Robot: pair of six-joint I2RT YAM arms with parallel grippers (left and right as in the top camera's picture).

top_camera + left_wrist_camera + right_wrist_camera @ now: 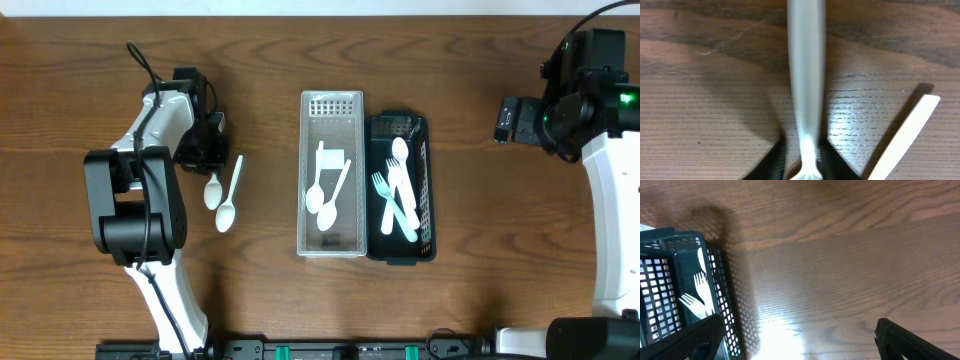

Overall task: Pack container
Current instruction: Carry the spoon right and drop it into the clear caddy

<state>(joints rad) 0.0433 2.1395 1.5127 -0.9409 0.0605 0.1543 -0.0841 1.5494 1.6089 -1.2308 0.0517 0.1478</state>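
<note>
White plastic sits between the left jaws (805,167). They are still closing on the thin neck of a spoon (806,75), with one dark finger on each side. The spoon looks blurry and throws a wide shadow, but I think it still rests on the surface (700,100). It is well to the left of the clear bin (303,170). I think it must go in that bin, because other white spoons (320,200) lie in there.

To do this step well, the jaws need a tight hold. The neck is thin and smooth, so it could slip or turn. The arm should go up first and then across to the clear bin. Then it should line the spoon up with the bin's long side and let go low down.

A second spoon (230,195) lies on the surface just beside the first one, on the side nearer the clear bin. A low sweep could knock it.

A black bin (428,190) with forks (385,195) in it sits right up against the clear bin's right side. The right jaws (800,350) are spread wide and hold nothing. They are well to the right of the clear bin, out of the way.
</note>
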